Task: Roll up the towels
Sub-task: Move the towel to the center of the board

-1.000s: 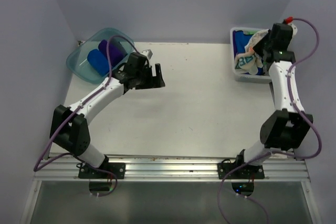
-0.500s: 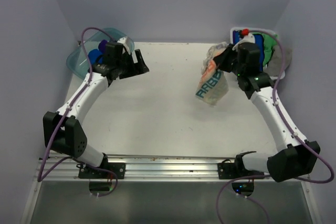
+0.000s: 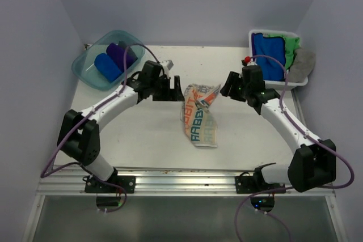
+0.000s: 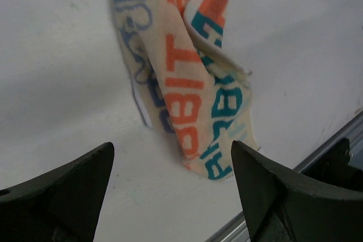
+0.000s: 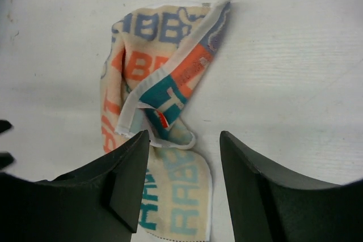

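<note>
A cream towel [image 3: 199, 114] with teal and orange lettering lies crumpled and partly folded over itself on the table's middle; it also shows in the left wrist view [image 4: 187, 83] and the right wrist view [image 5: 153, 94]. My left gripper [image 3: 172, 90] hovers open just left of its far end, jaws wide with nothing between them [image 4: 172, 145]. My right gripper [image 3: 229, 86] stands open just right of it, above the towel and apart from it [image 5: 184, 134]. Rolled blue [image 3: 106, 66] and purple [image 3: 121, 54] towels lie in the teal tub.
The teal tub [image 3: 85, 75] sits at the back left corner. A white basket [image 3: 281, 86] at the back right holds a blue towel [image 3: 266, 55], a green one [image 3: 291, 46] and a grey one [image 3: 303, 62] hanging over its rim. The metal rail [image 3: 181, 177] runs along the near edge.
The right gripper carried the cream towel from the basket to the table's middle, opened and let it drop. The left arm swung out towards the tub, then in beside the towel.
</note>
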